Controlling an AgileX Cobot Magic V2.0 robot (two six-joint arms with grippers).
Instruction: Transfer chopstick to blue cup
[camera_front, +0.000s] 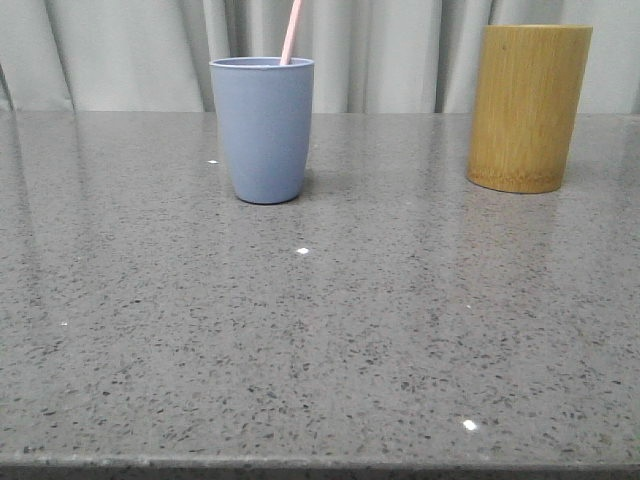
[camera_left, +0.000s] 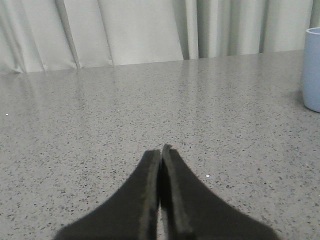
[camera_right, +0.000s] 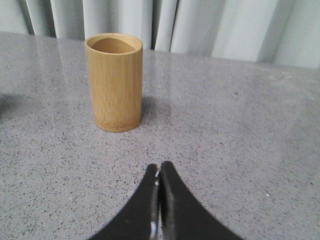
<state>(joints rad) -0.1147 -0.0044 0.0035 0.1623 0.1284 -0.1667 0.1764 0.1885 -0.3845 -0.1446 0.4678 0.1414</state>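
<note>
The blue cup (camera_front: 262, 130) stands upright at the back left of the grey table, and its edge (camera_left: 312, 70) shows in the left wrist view. A pale pink chopstick (camera_front: 291, 32) rises out of the cup, leaning right, with its lower part hidden inside. Neither gripper appears in the front view. My left gripper (camera_left: 161, 150) is shut with nothing between its fingers, low over bare table well short of the cup. My right gripper (camera_right: 159, 167) is shut and empty, a short way from the bamboo holder (camera_right: 114, 82).
A tall yellow-brown bamboo holder (camera_front: 528, 106) stands at the back right, and its inside looks empty from the right wrist view. Pale curtains hang behind the speckled grey table (camera_front: 320, 340). The table's front edge runs along the bottom of the front view.
</note>
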